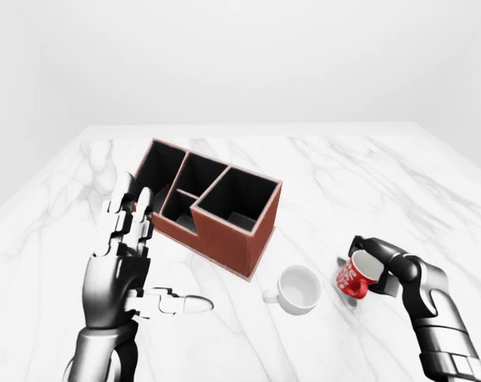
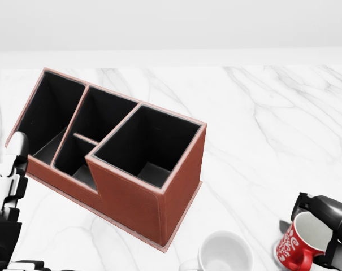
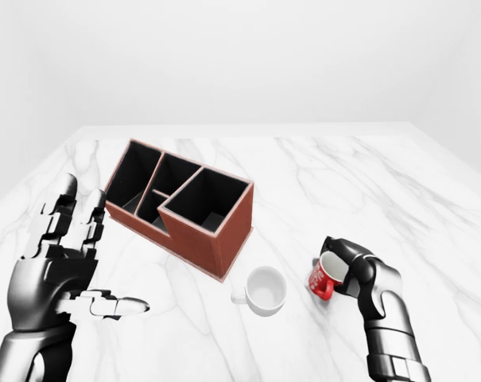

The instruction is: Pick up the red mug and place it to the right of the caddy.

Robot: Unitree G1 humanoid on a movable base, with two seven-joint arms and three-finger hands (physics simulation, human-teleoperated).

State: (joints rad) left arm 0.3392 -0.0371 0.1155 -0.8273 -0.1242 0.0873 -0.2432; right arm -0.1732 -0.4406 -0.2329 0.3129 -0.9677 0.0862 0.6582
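Observation:
The red mug [image 1: 353,278] with white lettering is tilted and appears lifted a little off the marble table [image 1: 335,183], at the lower right of the left-eye view. My right hand [image 1: 374,263] is shut on it, dark fingers [image 2: 315,204] curled over its rim. The brown caddy [image 1: 211,204], with black compartments, stands left of the mug near the middle. My left hand [image 1: 133,263] hovers open at the lower left, fingers spread, holding nothing.
A white mug [image 1: 297,289] stands on the table between the caddy and the red mug, its handle pointing left. The marble table reaches a plain white wall at the top of the views.

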